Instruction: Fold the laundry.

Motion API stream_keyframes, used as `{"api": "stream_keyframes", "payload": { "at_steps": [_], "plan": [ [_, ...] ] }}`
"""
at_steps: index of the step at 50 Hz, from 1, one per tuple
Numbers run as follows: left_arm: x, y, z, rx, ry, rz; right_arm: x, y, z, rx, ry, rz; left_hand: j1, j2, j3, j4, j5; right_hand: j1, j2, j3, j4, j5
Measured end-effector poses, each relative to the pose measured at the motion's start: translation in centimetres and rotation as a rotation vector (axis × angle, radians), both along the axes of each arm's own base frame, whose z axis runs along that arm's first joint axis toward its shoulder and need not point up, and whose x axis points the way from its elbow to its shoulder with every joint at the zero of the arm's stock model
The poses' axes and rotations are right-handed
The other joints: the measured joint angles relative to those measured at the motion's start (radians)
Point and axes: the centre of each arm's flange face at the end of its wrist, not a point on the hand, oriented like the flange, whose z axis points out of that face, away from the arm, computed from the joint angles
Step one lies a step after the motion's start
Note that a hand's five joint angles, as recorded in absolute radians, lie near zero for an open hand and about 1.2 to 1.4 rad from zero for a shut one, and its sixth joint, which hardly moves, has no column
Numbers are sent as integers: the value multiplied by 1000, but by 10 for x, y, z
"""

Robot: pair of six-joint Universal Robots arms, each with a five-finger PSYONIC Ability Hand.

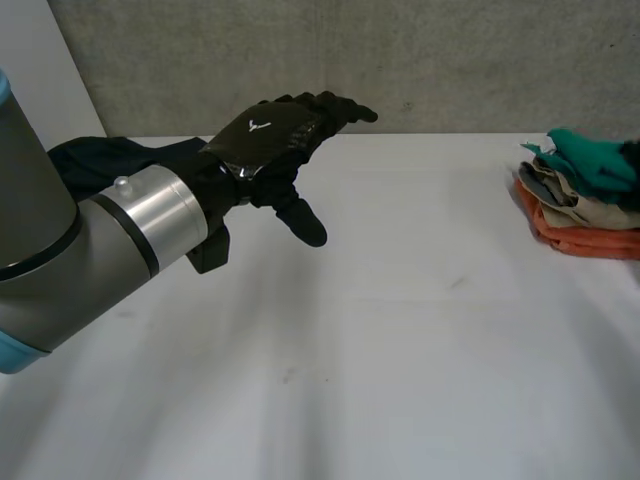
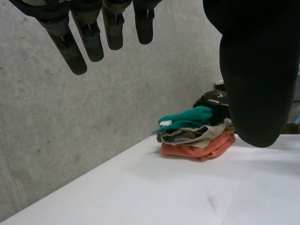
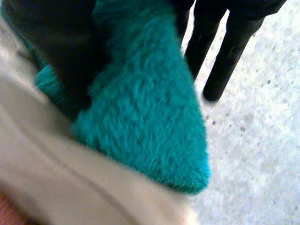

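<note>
The stack point(image 1: 585, 235) at three o'clock looks folded; my right robot hand point(image 2: 213, 99) is at its teal fleece point(image 3: 140, 108), grip I cannot tell. My left robot hand point(image 1: 265, 135) hovers spread and empty; the dark garment point(image 1: 95, 160) at nine o'clock is, I judge, left to fold.

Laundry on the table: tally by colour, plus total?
teal cloth: 1
beige cloth: 1 (its folds may hide more)
orange cloth: 1
dark cloth: 1
Total: 4 visible
</note>
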Motion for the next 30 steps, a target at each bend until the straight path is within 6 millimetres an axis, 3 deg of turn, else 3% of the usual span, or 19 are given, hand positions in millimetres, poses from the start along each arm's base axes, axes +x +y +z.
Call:
{"api": "stream_keyframes", "payload": {
  "at_steps": [3,5,14,18,22,25,30],
  "plan": [
    [0,3,5,-11,3,-4,0,4,22,-9,-19,-24,0,0,0,0,0,-340,-409,-419,-438,-429],
    [0,5,8,-16,6,-7,-1,8,35,-2,-37,-52,0,0,0,0,0,-366,-474,-499,-532,-523],
    [4,18,17,-34,23,-18,-21,45,86,168,-57,-269,0,0,0,0,0,-367,-480,-515,-551,-530],
    [5,23,22,-55,37,-22,-39,61,103,244,60,-448,0,0,0,0,0,-366,-480,-515,-551,-530],
    [6,26,31,-98,64,-23,-51,66,135,206,229,-663,0,0,0,0,0,-366,-480,-515,-551,-530],
    [8,25,46,-157,103,-9,-40,65,169,70,300,-754,0,0,0,0,0,-367,-480,-515,-551,-530],
    [18,14,76,-246,169,75,22,74,225,-254,271,-681,0,0,0,0,0,-367,-480,-515,-551,-530]
  ]
}}
